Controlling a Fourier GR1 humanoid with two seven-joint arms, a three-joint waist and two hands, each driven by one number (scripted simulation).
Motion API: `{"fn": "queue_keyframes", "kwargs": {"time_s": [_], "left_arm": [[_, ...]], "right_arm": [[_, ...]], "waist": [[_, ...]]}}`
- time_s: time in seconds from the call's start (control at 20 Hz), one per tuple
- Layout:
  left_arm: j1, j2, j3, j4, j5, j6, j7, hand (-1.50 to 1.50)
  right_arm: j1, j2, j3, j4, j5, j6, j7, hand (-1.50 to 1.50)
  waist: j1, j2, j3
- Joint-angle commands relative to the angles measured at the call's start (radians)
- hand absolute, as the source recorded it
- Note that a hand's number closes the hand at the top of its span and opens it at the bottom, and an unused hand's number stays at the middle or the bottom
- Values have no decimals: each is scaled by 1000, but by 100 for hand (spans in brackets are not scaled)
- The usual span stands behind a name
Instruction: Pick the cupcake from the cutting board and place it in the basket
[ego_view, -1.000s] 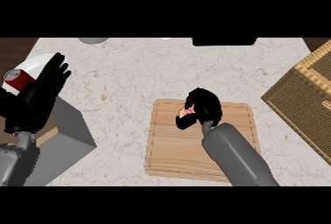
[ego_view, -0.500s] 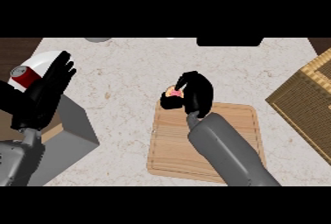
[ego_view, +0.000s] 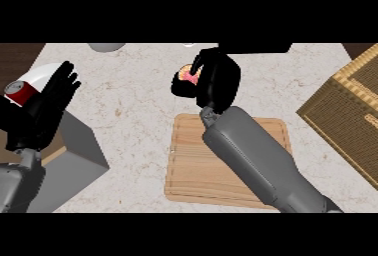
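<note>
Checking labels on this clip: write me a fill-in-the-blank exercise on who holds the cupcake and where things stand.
1. The hand curled round the cupcake is the robot's ____ one.
2. The board lies to the ____ of the basket.
3. The left hand, fingers straight, holds ____.
Missing words: right; left; nothing.

cupcake (ego_view: 187, 75): pink with yellow-orange
cutting board (ego_view: 192, 167): pale wood, fine grain
basket (ego_view: 347, 110): golden-brown weave
worktop (ego_view: 133, 105): cream, brown-veined speckle
right hand (ego_view: 220, 80): black
left hand (ego_view: 44, 107): black
can (ego_view: 16, 94): red, silver top
</note>
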Motion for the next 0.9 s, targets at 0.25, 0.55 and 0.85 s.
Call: {"fn": "queue_keyframes", "kwargs": {"time_s": [0.25,0.55,0.85], "left_arm": [[102,-23,-1,93,-11,11,6,0],[80,-12,33,89,-4,4,-5,0],[110,-15,29,96,0,-19,-23,0]], "right_arm": [[-165,-24,-142,2,188,145,237,150],[-243,-101,-259,4,218,226,226,150],[-262,-189,-353,53,270,244,193,150]], "waist": [[-20,13,-29],[-17,18,-28],[-9,24,-29]]}}
